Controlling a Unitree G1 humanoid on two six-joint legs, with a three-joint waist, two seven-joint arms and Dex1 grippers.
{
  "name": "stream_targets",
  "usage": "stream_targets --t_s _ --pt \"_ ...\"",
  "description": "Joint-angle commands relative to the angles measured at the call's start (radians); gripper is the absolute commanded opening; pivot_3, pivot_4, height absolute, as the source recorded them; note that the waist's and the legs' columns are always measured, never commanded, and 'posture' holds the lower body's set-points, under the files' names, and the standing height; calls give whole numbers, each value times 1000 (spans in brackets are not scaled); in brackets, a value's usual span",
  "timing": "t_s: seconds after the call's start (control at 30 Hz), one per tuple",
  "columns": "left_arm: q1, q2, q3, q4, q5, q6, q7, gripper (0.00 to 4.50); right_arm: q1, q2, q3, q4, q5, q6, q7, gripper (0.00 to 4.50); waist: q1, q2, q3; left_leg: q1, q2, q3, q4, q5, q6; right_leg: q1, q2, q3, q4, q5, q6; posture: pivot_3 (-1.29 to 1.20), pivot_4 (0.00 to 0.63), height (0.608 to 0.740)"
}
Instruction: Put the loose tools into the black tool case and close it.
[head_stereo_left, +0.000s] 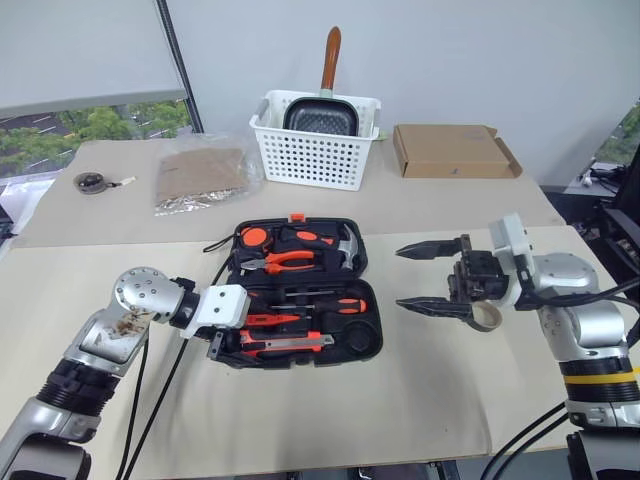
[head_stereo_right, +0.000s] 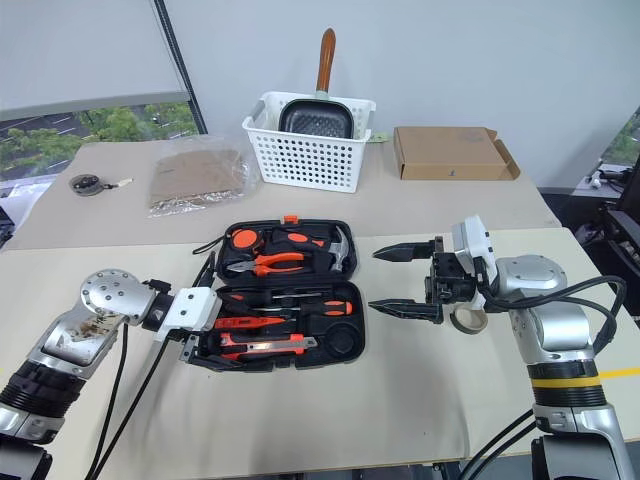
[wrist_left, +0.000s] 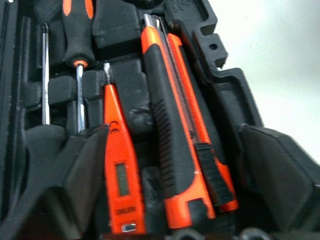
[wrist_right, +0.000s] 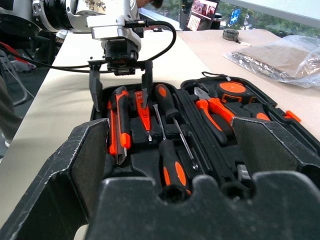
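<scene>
- I see the black tool case (head_stereo_left: 300, 295) lying open mid-desk, its near-left corner hidden by my left gripper (wrist_right: 120, 85).
- Left gripper released, straddling the utility knife (wrist_left: 172, 130).
- Right gripper (head_stereo_left: 420, 277) spread empty; tape ring (head_stereo_left: 487, 317) half hidden behind it.

Both arms reach inward, left gripper (wrist_right: 120, 90) and right gripper (head_stereo_left: 420, 277) spread wide.

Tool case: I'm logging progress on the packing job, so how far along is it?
Mostly packed. The black tool case lies open with two long screwdrivers, the slim red screwdriver and the utility knife in their recesses. The left gripper hangs open over the knife, holding nothing. The tape ring sits on the table under the open right gripper. Left: the ring, then closing.
</scene>
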Motion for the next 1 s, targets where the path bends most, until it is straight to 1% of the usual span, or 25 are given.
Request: stream_targets --t_s 0.03,0.17,0.23,0.27,0.33,0.37,0.43,0.53,0.57,0.63,0.67,0.7,0.8,1.0 --pt "-19 -13 69 -53 -96 66 21 4458 -11 -6 -30 -8 8 -28 5 4500 1 0 0 0 0 0 0 0 0 0 0 0 0 0 0 0 150 700" --pt "-37 -37 123 -109 -228 181 31 4458 -10 -4 -27 -6 7 -32 5 4500 4 0 0 0 0 -1 1 0 0 1 0 0 0 0 0 0 150 700" --pt "-35 -52 126 -138 -261 208 35 4458 -11 -3 -25 -4 7 -34 5 4500 4 0 0 0 0 -1 2 0 0 1 0 0 1 0 0 0 150 700" --pt "-30 -60 116 -142 -254 198 35 4458 -11 -2 -25 -3 6 -35 4 4500 3 0 0 0 0 -1 2 0 0 1 0 0 1 0 0 0 150 700" --pt "-17 -70 87 -136 -219 164 31 3899 -10 -1 -24 -3 6 -36 4 4500 2 0 0 1 0 -1 2 0 0 1 0 0 1 0 0 0 150 700" --pt "-13 -73 74 -127 -200 144 28 3716 -9 -1 -24 -4 6 -37 4 4500 2 0 0 1 0 -1 2 0 0 1 0 0 1 0 0 0 150 700" --pt "-7 -79 48 -98 -165 99 18 2936 -6 -1 -24 -4 6 -38 4 4500 1 0 0 1 0 -1 2 1 -1 1 1 0 1 0 0 0 150 700" --pt "-9 -134 20 -33 -159 65 20 1753 -9 -2 -24 0 5 -39 4 4500 2 0 0 1 0 0 2 1 -1 1 2 0 1 0 0 0 150 700" --pt "-10 -144 13 -20 -156 56 14 1469 -10 -2 -23 2 4 -41 3 4500 2 0 0 1 0 0 2 1 -1 1 2 0 1 0 0 0 150 700" --pt "-7 -168 -5 21 -126 16 15 675 -10 1 -22 1 5 -42 1 4500 2 0 0 1 0 0 3 1 -1 1 2 0 1 1 0 0 150 700" --pt "-6 -175 -11 39 -116 -1 15 526 -10 1 -22 0 6 -42 0 4500 2 0 0 1 0 -1 3 1 -1 2 2 0 1 1 -1 0 150 700" --pt "-5 -186 -9 55 -117 -6 20 38 -11 2 -22 1 5 -44 -1 4500 2 0 0 1 0 0 3 1 -1 1 2 0 1 1 -1 0 150 700" --pt "-11 -205 -3 108 -106 -27 24 38 -10 0 -24 1 6 -44 -2 4500 2 0 0 1 1 -1 3 1 -1 1 2 0 1 1 -1 0 150 700" --pt "-36 -228 -32 235 -53 -110 -1 38 -7 -5 -28 -3 7 -44 -4 4500 3 0 0 1 1 -1 3 1 -1 1 1 0 1 1 -1 0 150 700"
